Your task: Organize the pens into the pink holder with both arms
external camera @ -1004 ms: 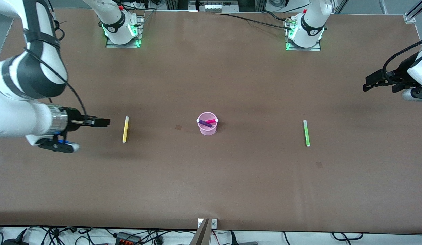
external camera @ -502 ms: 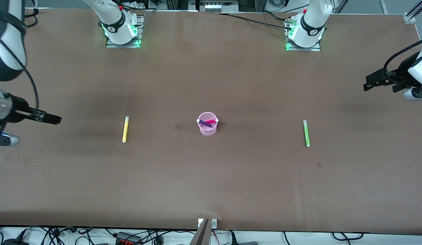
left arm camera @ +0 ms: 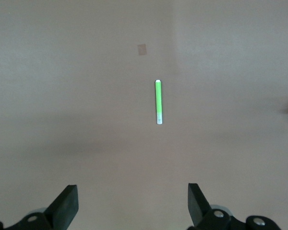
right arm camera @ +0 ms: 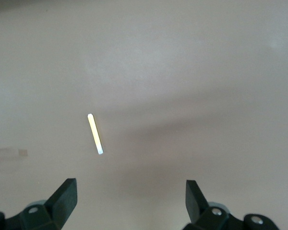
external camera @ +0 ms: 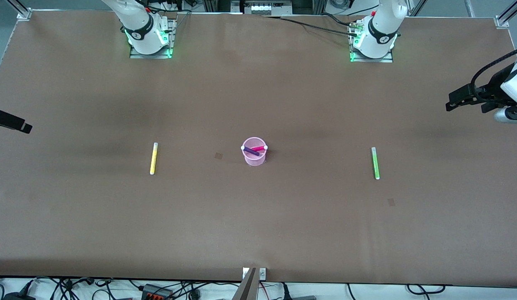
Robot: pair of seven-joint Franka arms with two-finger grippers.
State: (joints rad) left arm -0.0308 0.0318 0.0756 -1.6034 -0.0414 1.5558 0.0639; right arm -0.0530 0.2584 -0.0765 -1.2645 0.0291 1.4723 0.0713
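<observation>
The pink holder (external camera: 254, 152) stands mid-table with the magenta pen (external camera: 259, 148) and the purple pen (external camera: 250, 151) in it. The yellow pen (external camera: 153, 158) lies flat toward the right arm's end and shows in the right wrist view (right arm camera: 94, 133). The green pen (external camera: 375, 163) lies flat toward the left arm's end and shows in the left wrist view (left arm camera: 158, 101). My right gripper (external camera: 26, 127) is open and empty, high over the table's edge at its own end. My left gripper (external camera: 450, 104) is open and empty, high over its own end.
The brown table (external camera: 258, 216) holds two small dark patches, one (external camera: 218, 156) beside the holder and one (external camera: 391, 202) nearer the camera than the green pen. The arm bases (external camera: 148, 35) stand along the top edge. Cables hang below the front edge.
My right arm has drawn back from beside the yellow pen toward the table's edge at its own end, almost out of the front view. The left arm has not moved. The pens lie as before.
</observation>
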